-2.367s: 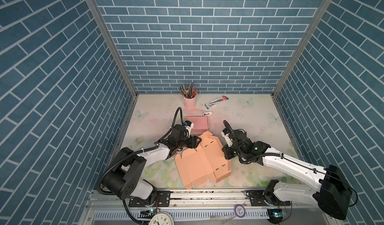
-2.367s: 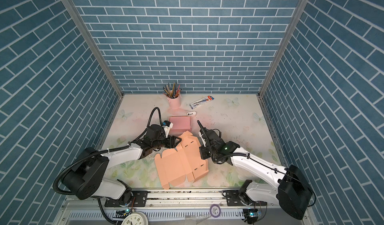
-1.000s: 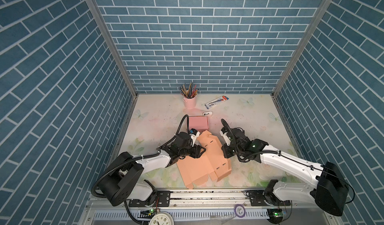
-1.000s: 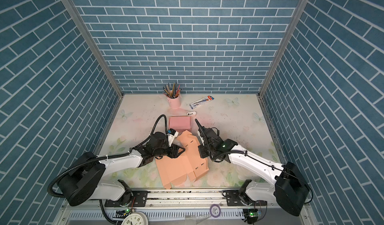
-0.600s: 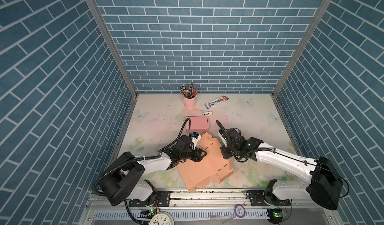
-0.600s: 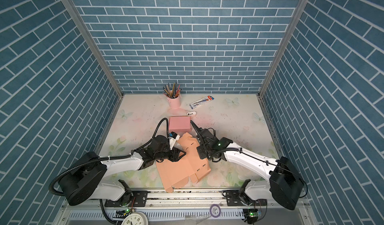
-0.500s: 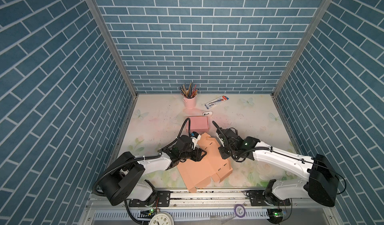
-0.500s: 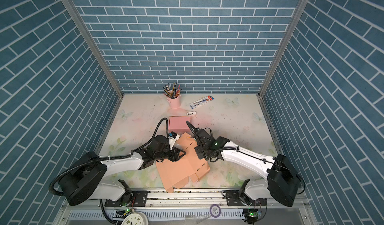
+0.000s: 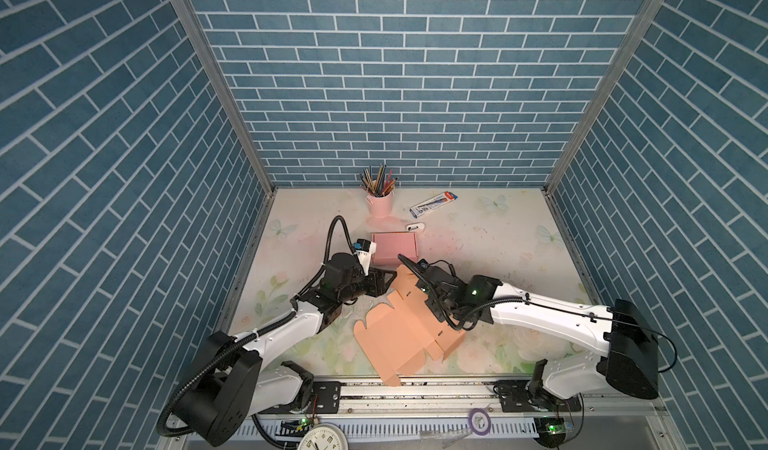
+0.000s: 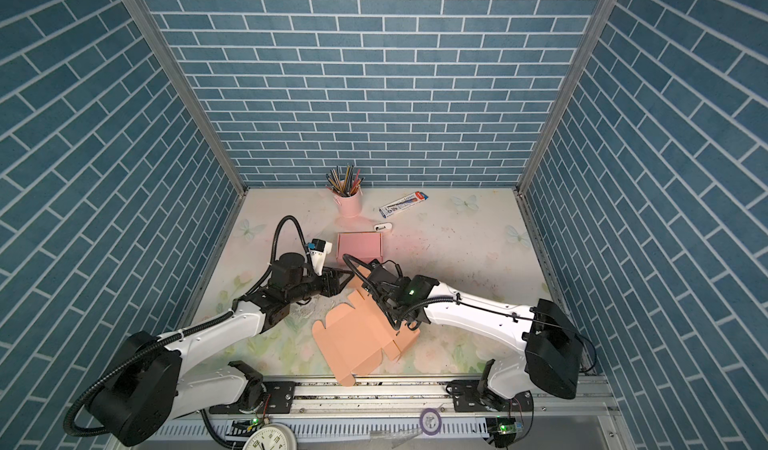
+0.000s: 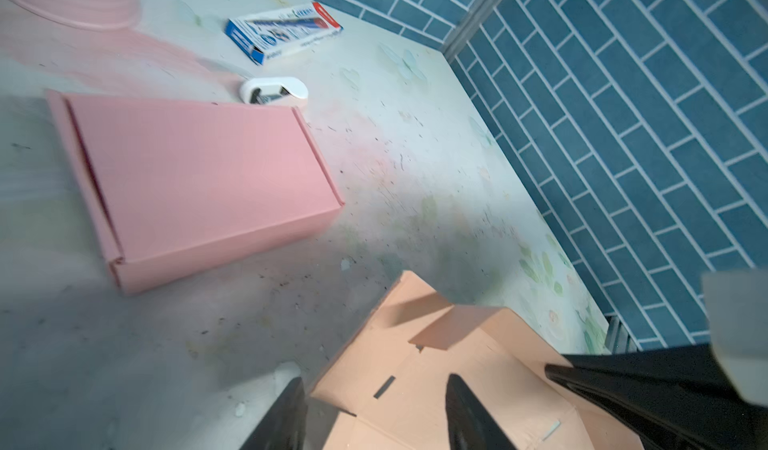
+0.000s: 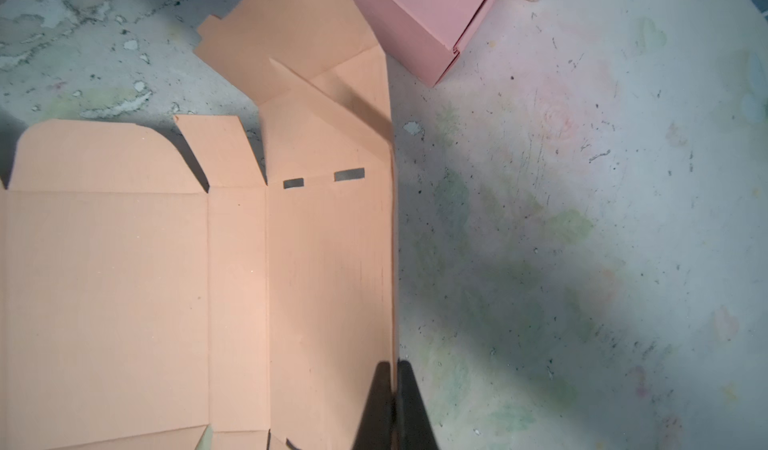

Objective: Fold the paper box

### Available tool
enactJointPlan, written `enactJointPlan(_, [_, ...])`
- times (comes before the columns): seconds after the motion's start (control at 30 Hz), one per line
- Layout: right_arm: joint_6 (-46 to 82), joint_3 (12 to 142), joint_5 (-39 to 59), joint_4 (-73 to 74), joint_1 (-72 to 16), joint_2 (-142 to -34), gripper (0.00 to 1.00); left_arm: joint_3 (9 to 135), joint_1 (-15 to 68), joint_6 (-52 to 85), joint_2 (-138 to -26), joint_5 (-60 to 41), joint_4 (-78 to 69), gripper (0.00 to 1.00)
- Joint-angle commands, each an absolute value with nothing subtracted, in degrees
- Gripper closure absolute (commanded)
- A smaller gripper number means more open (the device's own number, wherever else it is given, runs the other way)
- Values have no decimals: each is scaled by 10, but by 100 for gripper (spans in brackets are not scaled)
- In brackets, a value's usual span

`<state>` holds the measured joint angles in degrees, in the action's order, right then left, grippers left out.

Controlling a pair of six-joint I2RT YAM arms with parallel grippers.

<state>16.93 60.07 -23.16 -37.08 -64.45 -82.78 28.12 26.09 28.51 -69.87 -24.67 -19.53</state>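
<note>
Right tool (image 12: 392, 369) clamped shut on the raised side wall (image 12: 386, 219) of the paper box (image 9: 395, 335), lying mid front edge of the bench (image 9: 498, 240); left tool (image 11: 374, 379) parted astride a corner flap (image 11: 415, 323), gripping nothing: uneven pull may tear or skew it.

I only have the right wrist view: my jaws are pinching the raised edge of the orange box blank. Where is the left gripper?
Observer: In a top view the left gripper sits at the far left end of the orange box blank, close to the pink box.
Operator: Is it holding anything?
Observer: No; the left wrist view shows its jaws open, with a corner flap of the blank lying between them.
Operator: How does the blank's near end lie?
Observer: Its near corner pokes past the table's front edge, over the rail.
</note>
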Motion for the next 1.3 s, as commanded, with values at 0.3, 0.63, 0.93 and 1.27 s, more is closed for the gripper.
enactJointPlan(0.3, [115, 631, -376, -403, -694, -878, 100, 323, 165, 318, -859, -323, -287, 47])
enactJointPlan(0.63, [59, 638, -443, -361, -719, -930, 100, 340, 209, 276, -889, -296, -249, 47])
enactJointPlan(0.93, [-6, 621, -438, -309, -726, -928, 100, 323, 211, 279, -875, -311, -258, 47])
enactJointPlan(1.27, [-75, 590, -480, -244, -731, -933, 100, 287, 233, 294, -838, -322, -271, 48])
